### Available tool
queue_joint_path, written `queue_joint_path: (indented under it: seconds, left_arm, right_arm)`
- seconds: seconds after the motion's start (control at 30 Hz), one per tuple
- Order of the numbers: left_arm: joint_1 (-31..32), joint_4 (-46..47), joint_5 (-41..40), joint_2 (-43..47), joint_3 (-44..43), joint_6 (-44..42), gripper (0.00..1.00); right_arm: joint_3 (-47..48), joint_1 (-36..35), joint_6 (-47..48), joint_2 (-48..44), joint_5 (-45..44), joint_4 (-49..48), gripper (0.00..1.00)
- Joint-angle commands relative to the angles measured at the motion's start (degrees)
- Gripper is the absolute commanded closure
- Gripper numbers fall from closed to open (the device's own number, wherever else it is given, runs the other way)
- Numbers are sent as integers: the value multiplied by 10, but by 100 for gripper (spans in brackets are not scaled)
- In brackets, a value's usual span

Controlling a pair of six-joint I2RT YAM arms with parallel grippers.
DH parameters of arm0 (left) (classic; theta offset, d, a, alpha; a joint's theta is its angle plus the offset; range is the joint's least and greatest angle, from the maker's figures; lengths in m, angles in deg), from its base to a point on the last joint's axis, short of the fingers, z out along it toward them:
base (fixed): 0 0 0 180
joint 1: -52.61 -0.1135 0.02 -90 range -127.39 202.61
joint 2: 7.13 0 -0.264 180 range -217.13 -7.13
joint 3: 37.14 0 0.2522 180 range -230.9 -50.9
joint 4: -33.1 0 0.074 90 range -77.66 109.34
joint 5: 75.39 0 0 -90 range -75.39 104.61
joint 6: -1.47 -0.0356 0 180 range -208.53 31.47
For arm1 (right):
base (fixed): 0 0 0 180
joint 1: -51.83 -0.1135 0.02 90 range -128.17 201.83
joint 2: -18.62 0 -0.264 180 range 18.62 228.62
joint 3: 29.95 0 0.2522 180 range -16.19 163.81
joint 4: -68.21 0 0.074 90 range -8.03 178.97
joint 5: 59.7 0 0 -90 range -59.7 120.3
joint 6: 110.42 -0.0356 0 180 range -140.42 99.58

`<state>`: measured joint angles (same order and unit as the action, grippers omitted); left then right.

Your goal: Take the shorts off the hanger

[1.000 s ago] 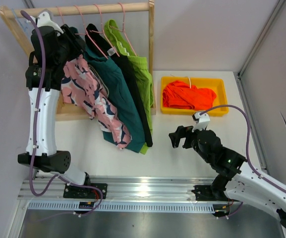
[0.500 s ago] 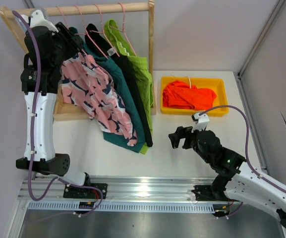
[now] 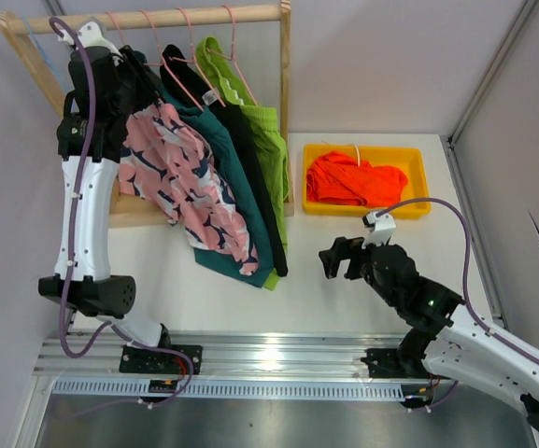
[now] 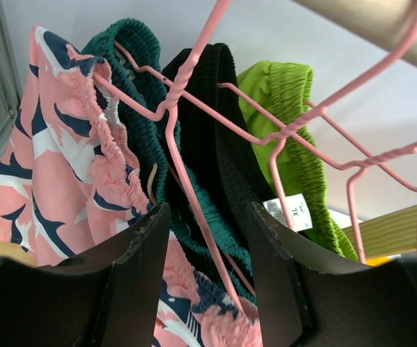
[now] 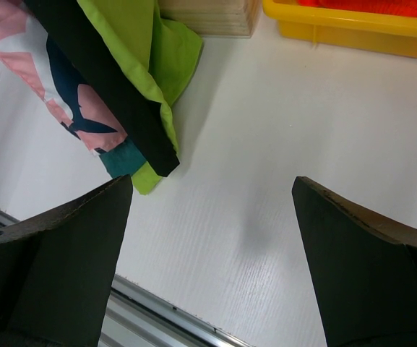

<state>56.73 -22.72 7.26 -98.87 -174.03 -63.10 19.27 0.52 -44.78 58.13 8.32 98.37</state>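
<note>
Pink shorts with navy splotches (image 3: 180, 177) hang from a pink wire hanger (image 4: 194, 195) at the left end of the wooden rod (image 3: 204, 16). My left gripper (image 3: 138, 79) is up beside the rod. In its wrist view the left gripper (image 4: 208, 217) is half open around the pink shorts (image 4: 56, 166) at the gathered waistband, with the hanger wire between the jaws too. Teal shorts (image 3: 232, 187), black shorts (image 3: 250, 159) and lime green shorts (image 3: 267, 140) hang behind. Orange shorts (image 3: 353, 177) lie in the yellow bin (image 3: 414, 210). My right gripper (image 3: 336, 259) is open and empty above the table.
The rack's wooden base (image 3: 129, 213) and right upright (image 3: 286, 112) stand by the bin. In the right wrist view the right gripper (image 5: 212, 184) looks down on white tabletop, with the shorts' hems (image 5: 132, 123) at left and the yellow bin (image 5: 353, 32) above. Aluminium rails run along the near edge.
My left arm moved slightly left, then back right near the rod. The pink shorts lifted and spread wider across the teal pair. The right arm stayed still.
</note>
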Motion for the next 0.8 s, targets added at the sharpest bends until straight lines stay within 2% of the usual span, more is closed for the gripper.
queue_joint_path:
  seconds: [0.0, 0.17, 0.27, 0.3, 0.4, 0.57, 0.77]
  left_arm:
    - [2, 21, -7, -11, -9, -9, 48]
    - [4, 27, -13, -34, -19, -11, 53]
    - [5, 23, -15, -48, -32, -13, 68]
    - [5, 18, -17, -56, -47, -13, 82]
    - [5, 1, -26, -66, -68, -14, 100]
    - [8, -14, -37, -46, -75, -27, 100]
    - [15, -60, -28, -8, -129, -38, 100]
  right_arm:
    - [0, 6, 7, -9, 0, -8, 1]
    - [-3, 16, 8, -2, 6, -11, 1]
    - [-5, 18, 11, 1, 7, -14, 1]
    - [-7, 19, 10, 2, 8, -15, 1]
    - [-8, 24, 11, 5, 14, -19, 1]
    - [-5, 27, 9, 14, 28, -37, 0]
    - [48, 8, 38, 48, 119, -97, 1]
